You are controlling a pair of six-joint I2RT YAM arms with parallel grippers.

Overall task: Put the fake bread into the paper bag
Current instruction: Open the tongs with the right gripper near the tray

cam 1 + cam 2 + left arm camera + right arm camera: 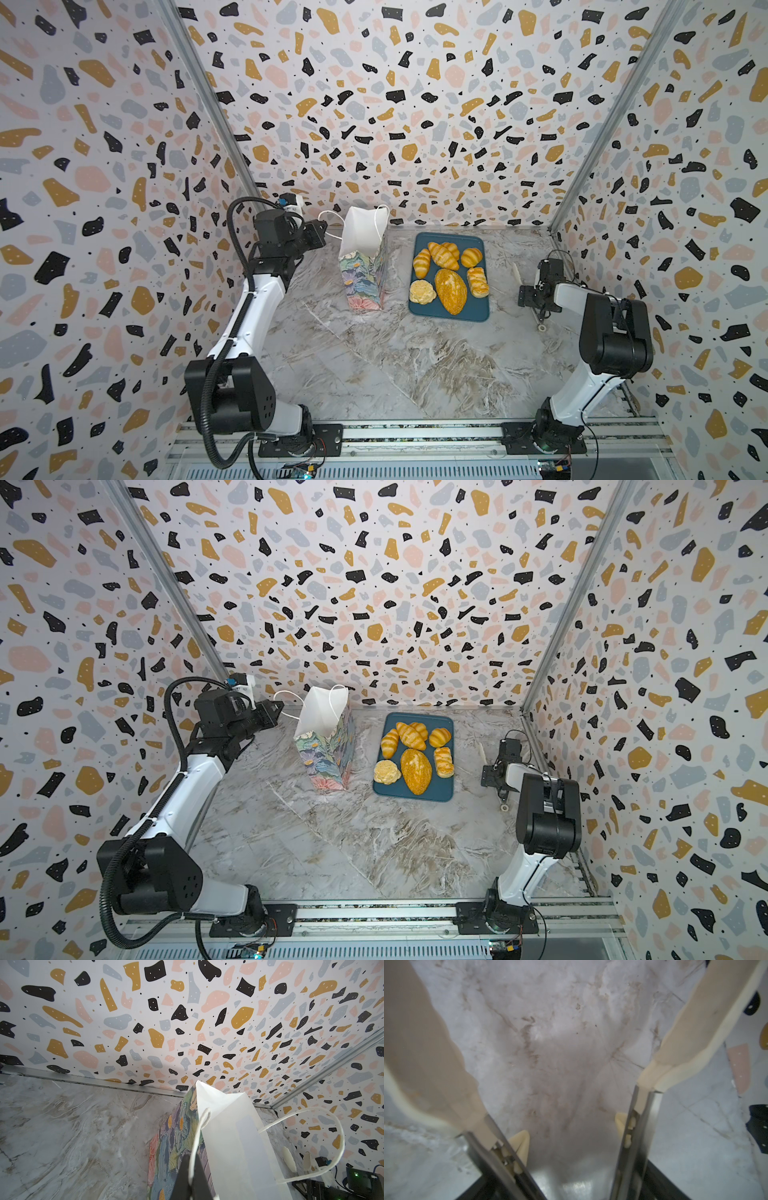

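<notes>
Trouble lies with the left jaws, shut seemingly on the cord handle (202, 1124) of the paper bag (363, 278), upright mid-frame: a tug could topple it. Meanwhile the right jaws gape around a pair of tongs; fake bread (451, 291) lies on the tray (428, 311), right of the bag.

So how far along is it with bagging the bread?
Nothing is bagged yet: all seven breads lie on the tray. In hand: the left gripper is shut on a handle of the upright, open bag. The right gripper is open over the table, beside the tray, with a pair of tongs between its fingers. Left to do: every piece must go in.
</notes>
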